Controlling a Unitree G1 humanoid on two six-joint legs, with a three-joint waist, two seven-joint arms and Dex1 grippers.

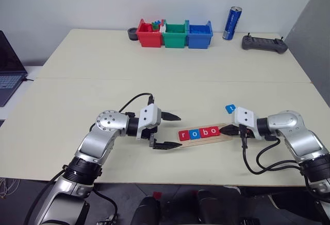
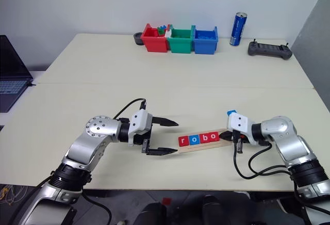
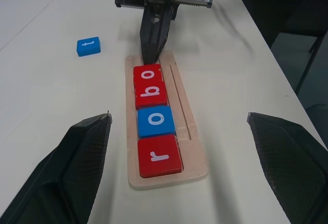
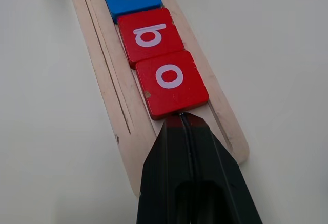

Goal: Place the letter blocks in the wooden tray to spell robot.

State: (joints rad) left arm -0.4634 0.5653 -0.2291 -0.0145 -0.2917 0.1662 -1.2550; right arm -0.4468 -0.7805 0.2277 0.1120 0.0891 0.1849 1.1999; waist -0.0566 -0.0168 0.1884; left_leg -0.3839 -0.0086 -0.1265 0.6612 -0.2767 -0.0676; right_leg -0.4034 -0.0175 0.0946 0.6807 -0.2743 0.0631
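Observation:
The wooden tray (image 1: 206, 140) lies near the table's front edge, between my two grippers. Four letter blocks sit in its groove in a row: red r (image 1: 184, 135), blue o (image 1: 194, 133), red b (image 1: 204, 132) and red o (image 1: 214, 130). A blue block with a t (image 1: 230, 108) lies on the table beyond the tray's right end. My right gripper (image 1: 222, 130) is shut, and its tip (image 4: 182, 116) touches the outer edge of the last red o (image 4: 171, 80). My left gripper (image 1: 179, 131) stands open, with one finger on each side of the tray's left end and nothing between them.
Red (image 1: 148, 34), green (image 1: 175, 34) and blue (image 1: 199, 34) plastic bins stand at the table's far edge. Right of them stand a blue can (image 1: 233, 23) and a black controller (image 1: 264, 43). A laptop (image 1: 7, 65) sits at the far left.

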